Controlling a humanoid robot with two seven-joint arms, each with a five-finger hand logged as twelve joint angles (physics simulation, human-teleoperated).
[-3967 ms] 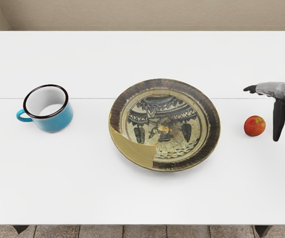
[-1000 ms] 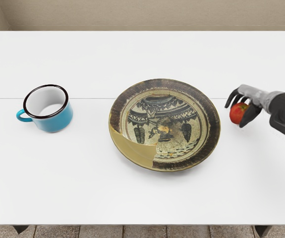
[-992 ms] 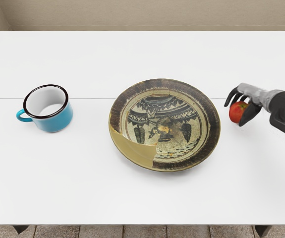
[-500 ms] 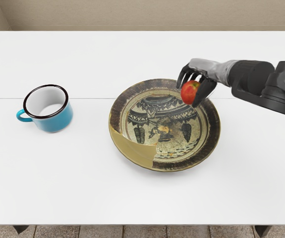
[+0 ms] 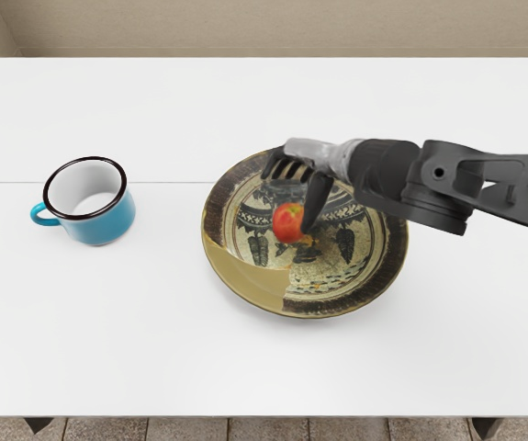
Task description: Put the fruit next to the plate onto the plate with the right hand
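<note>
The red apple (image 5: 288, 221) lies in the middle of the patterned brown plate (image 5: 241, 283), on its painted centre. My right hand (image 5: 297, 189) reaches in from the right and hovers over the plate's far half. Its fingers (image 5: 283, 168) are spread and lifted clear above the apple, while the thumb (image 5: 319, 200) points down along the apple's right side. The dark forearm (image 5: 447, 184) crosses the plate's right rim. The left arm does not show.
A blue enamel mug (image 5: 84, 200) with a white inside stands at the left, well apart from the plate. The white table (image 5: 264, 367) runs to a front edge low in the picture, with a wall behind its far edge.
The hand carried the apple from the plate's right side over the rim to the centre. The fingers have spread, and the apple now sits lower, on the plate.
</note>
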